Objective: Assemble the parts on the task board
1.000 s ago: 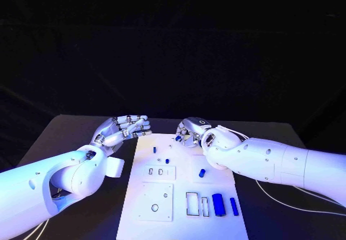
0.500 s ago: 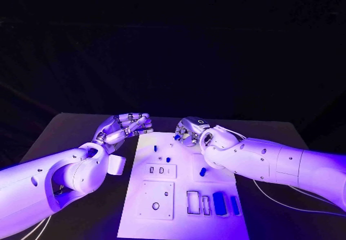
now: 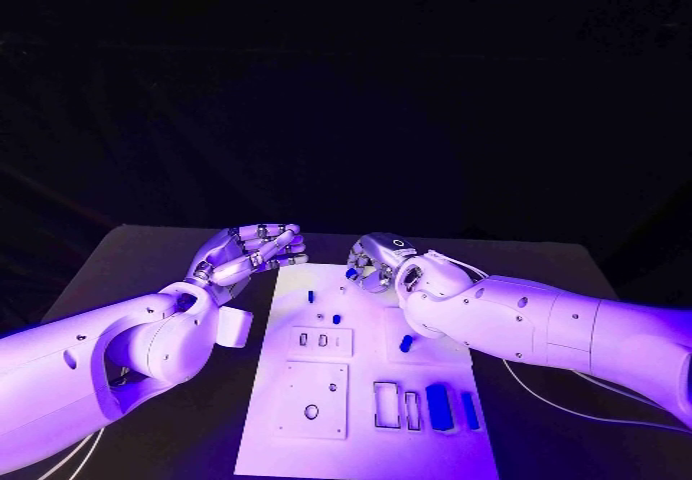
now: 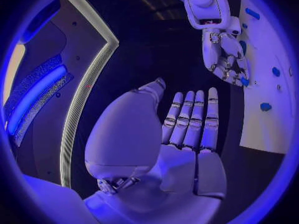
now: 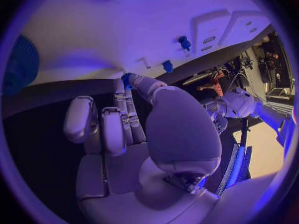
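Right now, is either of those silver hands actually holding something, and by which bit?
The right hand pinches a small blue piece at its fingertips; which part cannot be told. The left hand holds nothing.

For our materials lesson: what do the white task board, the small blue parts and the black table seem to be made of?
White task board: likely matte plastic; flat, with cleanly cut slots and no glare.
Small blue parts: probably smooth moulded plastic; even colour, rounded edges.
Black table: dull, non-reflective surface; the material cannot be told.
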Robot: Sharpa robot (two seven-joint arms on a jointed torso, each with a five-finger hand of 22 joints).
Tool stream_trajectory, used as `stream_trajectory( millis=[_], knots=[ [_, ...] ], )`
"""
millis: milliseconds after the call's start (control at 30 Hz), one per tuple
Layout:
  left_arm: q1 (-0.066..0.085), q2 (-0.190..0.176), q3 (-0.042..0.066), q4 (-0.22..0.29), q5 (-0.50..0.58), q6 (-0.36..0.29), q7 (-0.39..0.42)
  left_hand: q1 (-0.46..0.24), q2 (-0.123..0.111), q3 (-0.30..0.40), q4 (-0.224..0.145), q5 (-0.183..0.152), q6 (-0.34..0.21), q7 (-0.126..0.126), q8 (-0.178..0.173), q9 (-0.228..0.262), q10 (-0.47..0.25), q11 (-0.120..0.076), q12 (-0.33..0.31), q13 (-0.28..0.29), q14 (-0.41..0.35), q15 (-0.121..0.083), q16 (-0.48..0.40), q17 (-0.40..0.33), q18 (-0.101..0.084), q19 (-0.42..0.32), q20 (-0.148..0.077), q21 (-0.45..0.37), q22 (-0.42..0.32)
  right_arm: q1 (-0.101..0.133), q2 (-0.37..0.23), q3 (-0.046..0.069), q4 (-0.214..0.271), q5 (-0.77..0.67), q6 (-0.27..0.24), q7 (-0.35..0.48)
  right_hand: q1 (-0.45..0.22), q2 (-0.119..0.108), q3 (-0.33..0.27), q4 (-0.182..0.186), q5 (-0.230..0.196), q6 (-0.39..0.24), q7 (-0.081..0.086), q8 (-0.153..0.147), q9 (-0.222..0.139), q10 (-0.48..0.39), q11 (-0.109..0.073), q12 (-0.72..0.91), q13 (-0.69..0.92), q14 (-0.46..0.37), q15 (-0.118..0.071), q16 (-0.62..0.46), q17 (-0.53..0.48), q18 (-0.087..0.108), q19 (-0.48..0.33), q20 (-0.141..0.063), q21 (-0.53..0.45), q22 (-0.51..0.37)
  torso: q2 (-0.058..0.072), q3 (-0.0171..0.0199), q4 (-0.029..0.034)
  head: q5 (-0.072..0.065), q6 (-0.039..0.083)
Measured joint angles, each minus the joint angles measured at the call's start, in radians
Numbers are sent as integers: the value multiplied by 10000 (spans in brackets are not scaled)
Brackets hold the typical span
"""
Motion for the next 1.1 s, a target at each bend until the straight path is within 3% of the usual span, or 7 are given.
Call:
stream_trajectory(
  millis=[400,867,1100],
  knots=[
    [4,24,0,-18,0,13,-16,0,0,0,0,0,0,0,0,0,0,0,0,0,0,0,0,-1,0,0,1,0,1,-1,213,5,-250,6,17,-35,0,-1,-1,0,-35,-30,25,1,54,0,1,0,6,0,0,0,10,0,0,0,0,0,1,-12,2,15,-14],
    [6,48,0,-119,0,35,-34,0,0,0,0,0,0,0,0,-8,-36,36,0,-1,1,0,1,15,1,0,0,0,-12,-16,480,-1,-649,-6,239,-60,-55,-56,25,26,-38,-98,57,-12,278,-32,37,-38,30,0,0,0,8,0,1,1,-35,-63,6,0,1,30,11],
    [7,58,-1,-153,0,46,-48,0,0,0,0,0,0,0,0,-8,-36,36,0,0,1,-1,1,14,1,1,1,0,-11,-10,485,4,-647,-12,304,-48,-147,-149,39,39,-92,-261,188,-20,421,-124,129,-116,30,0,0,0,7,0,-38,39,-74,-65,9,0,-12,65,-13]
  ],
)
